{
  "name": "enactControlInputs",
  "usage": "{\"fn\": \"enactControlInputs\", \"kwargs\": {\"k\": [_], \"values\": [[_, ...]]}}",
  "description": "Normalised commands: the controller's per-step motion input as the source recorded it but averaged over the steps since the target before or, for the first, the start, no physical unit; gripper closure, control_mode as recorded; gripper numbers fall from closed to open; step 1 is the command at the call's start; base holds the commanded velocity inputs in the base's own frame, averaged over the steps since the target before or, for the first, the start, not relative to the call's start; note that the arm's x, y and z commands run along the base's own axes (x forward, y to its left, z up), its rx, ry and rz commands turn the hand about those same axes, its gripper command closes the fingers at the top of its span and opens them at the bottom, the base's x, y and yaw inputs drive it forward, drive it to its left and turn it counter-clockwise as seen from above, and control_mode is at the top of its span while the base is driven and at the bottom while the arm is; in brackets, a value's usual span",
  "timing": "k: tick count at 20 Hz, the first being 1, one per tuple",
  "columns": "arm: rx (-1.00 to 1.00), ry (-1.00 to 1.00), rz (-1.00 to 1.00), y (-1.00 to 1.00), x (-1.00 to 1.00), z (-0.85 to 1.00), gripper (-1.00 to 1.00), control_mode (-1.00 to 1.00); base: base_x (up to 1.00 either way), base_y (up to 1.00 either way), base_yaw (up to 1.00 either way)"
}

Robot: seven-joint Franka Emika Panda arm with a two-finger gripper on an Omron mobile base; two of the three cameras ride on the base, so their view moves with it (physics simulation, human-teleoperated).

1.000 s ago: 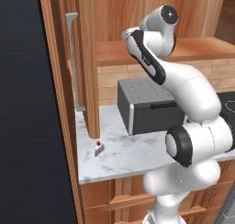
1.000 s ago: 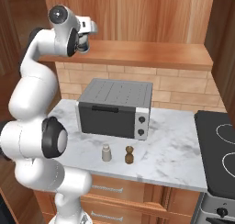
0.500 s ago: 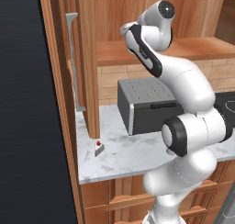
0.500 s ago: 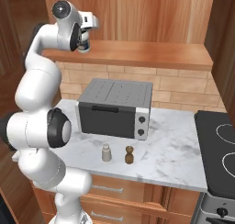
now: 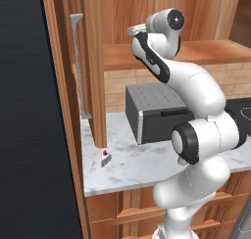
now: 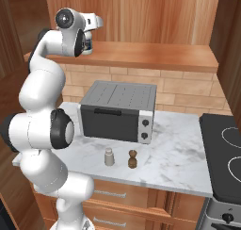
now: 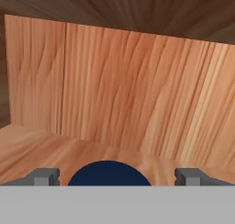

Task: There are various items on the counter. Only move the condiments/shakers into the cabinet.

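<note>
My gripper [image 7: 117, 177] is up inside the cabinet [image 6: 155, 55], open, its fingertips [image 7: 46, 176] standing on either side of the dark blue lid of the white jar [image 7: 109, 173] with a gap on each side. The jar [image 6: 88, 47] stands on the left end of the plank shelf, just under the hand. On the counter [image 6: 179, 153] in front of the toaster oven stand the small grey shaker [image 6: 108, 156] and the brown pepper mill [image 6: 132, 159], side by side. The tiny red-topped white wedge [image 5: 104, 157] lies at the counter's left end.
A dark grey toaster oven [image 6: 117, 110] sits on the counter below the shelf. A black stove top [image 6: 226, 153] lies to the right. A tall wooden panel [image 5: 93, 71] bounds the counter and cabinet on the left. The cabinet's panelled back [image 7: 119, 85] is close ahead of the hand.
The arm's upper links have swung and the hand has shifted a little at the shelf's left end. The jaws stay wide around the jar's lid. The items on the counter have not moved.
</note>
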Motion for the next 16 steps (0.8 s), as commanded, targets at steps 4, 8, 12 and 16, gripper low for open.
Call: {"fn": "enactControlInputs", "kwargs": {"k": [4,8,12,16], "values": [[0.0,-0.11,0.0,0.0,0.03,-0.05,-1.0,-1.0,0.0,0.0,0.0],[0.0,-0.1,-0.01,0.0,-0.45,0.0,-1.0,-1.0,0.0,0.0,0.0],[0.0,-0.29,-0.05,0.0,-1.0,0.09,-1.0,-1.0,0.0,0.0,0.0],[0.05,-0.15,-0.11,-0.13,-1.0,0.2,-1.0,-1.0,0.0,0.0,0.0]]}}
